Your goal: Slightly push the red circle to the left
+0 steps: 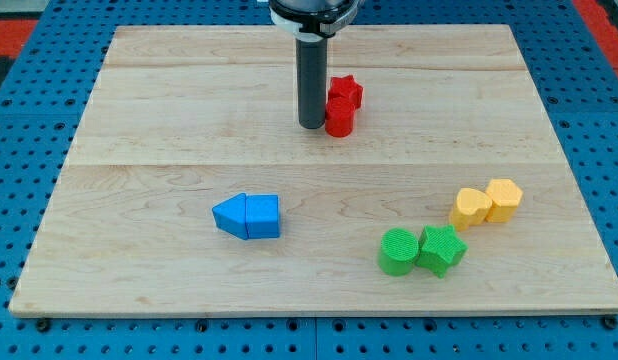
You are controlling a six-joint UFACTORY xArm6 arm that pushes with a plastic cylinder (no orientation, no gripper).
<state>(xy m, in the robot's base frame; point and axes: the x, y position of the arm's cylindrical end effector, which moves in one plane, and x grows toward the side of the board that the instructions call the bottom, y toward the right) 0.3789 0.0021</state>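
Observation:
The red circle (pixel 339 117) stands on the wooden board near the view's top centre. A red star-shaped block (pixel 346 92) touches it just above. My tip (pixel 311 125) is right beside the red circle on its left, touching or nearly touching it. The dark rod rises straight up from the tip to the arm's mount at the view's top edge.
Two blue blocks (pixel 248 216) sit joined together left of centre. A green circle (pixel 397 251) and a green star (pixel 441 249) sit at the lower right. Two yellow blocks (pixel 486 203) lie at the right. The wooden board (pixel 139 120) rests on a blue perforated table.

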